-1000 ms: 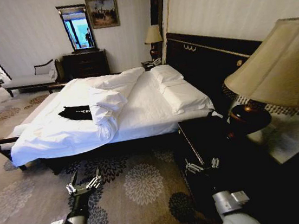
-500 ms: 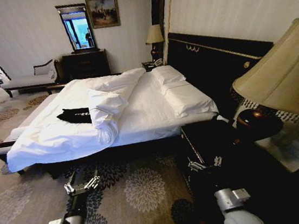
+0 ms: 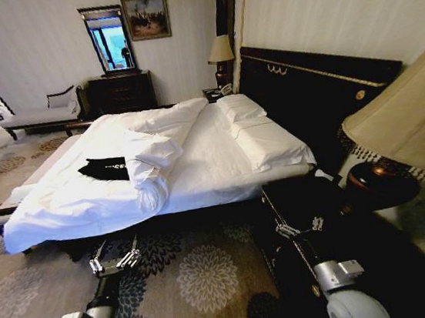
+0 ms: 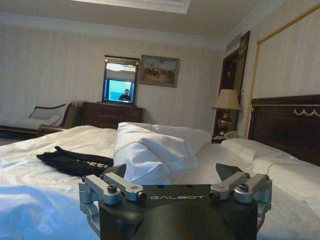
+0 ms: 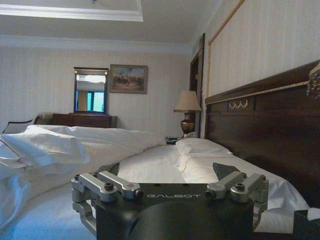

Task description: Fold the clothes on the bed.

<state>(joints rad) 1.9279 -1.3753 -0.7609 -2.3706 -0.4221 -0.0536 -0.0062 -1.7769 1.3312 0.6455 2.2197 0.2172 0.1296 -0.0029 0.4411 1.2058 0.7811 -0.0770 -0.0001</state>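
- 2 grippers, left over the patterned carpet (image 3: 203,272), right over the dark nightstand, both short of the bed, neither touching anything.
- Left gripper (image 3: 116,261) at 7 o'clock in head view, fingers spread wide, nothing between them. Left wrist view confirms: left gripper (image 4: 176,172) released, empty, pointing over the near bed edge.
- Right gripper (image 3: 299,228) at 5 o'clock, over the front edge of the dark nightstand (image 3: 298,195); also splayed wide and empty. Same in right wrist view (image 5: 169,170).
- 1 bed (image 3: 214,170), white sheets, filling the middle of head view; near edge just beyond the left gripper.
- 1 black T-shirt (image 3: 107,168) lying on the bed at about 10 o'clock from centre, roughly flat, white lettering on it too small to read. Well apart from both grippers. In left wrist view the T-shirt (image 4: 75,161) sits at 9 o'clock, touching the bunched duvet (image 4: 150,152).
- 1 duvet ridge (image 3: 148,155) folded back, running just beside the shirt at its 3 o'clock.
- 2 pillows (image 3: 251,123) against the dark headboard (image 3: 320,87).
- 2 lamps: one large shade (image 3: 414,123) near at 3 o'clock, one small lamp (image 3: 220,53) far at 12 o'clock.
- Far wall: 1 dresser (image 3: 121,91), 1 mirror (image 3: 108,38), 1 painting (image 3: 145,16), 1 chaise (image 3: 40,112) at 10 o'clock.
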